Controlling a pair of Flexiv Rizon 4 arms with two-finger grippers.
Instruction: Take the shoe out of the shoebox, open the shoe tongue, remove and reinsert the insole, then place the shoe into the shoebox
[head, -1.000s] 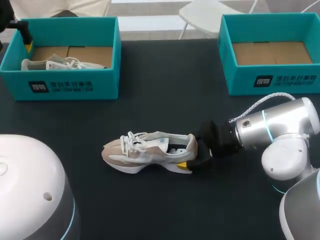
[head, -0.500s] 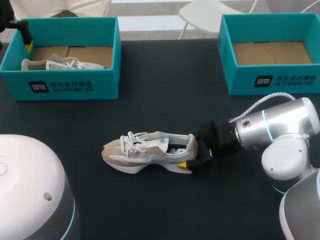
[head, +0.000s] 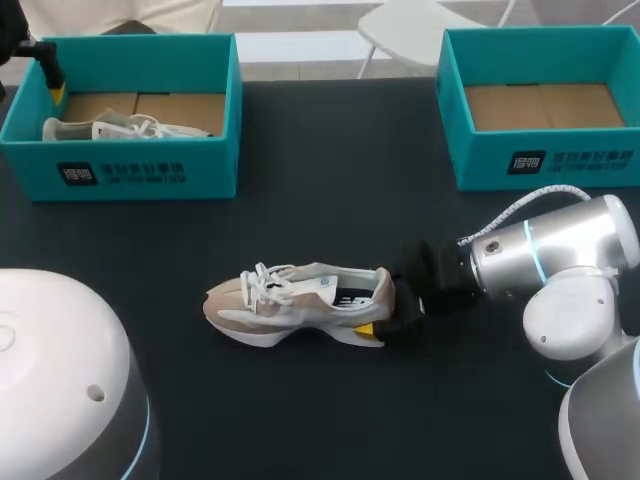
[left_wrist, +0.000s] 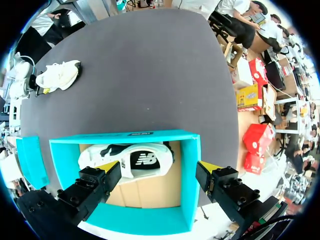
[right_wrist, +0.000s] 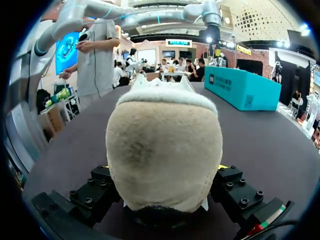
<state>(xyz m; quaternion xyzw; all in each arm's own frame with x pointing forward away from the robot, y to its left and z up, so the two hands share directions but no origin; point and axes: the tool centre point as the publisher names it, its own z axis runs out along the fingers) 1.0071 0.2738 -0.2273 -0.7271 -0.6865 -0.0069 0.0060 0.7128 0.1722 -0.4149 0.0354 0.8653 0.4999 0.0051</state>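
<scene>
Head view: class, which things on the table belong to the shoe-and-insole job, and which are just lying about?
Job: beige shoe, gripped at its heel by the right end effector; empty shoebox at the right.
Lying about, for now: left shoebox; second shoe inside it.

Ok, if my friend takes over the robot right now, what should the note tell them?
Left gripper: open, above the left shoebox, which holds a white shoe.
Right gripper: shut on the heel of the beige shoe, which sits on its sole mid-table.
Right shoebox: no shoe shows in it.
Done: the beige shoe is out of a box.
Left: open the tongue, pull out and refit the insole, put the shoe into a shoebox. Whether the tongue or insole has been touched cannot be seen.
</scene>
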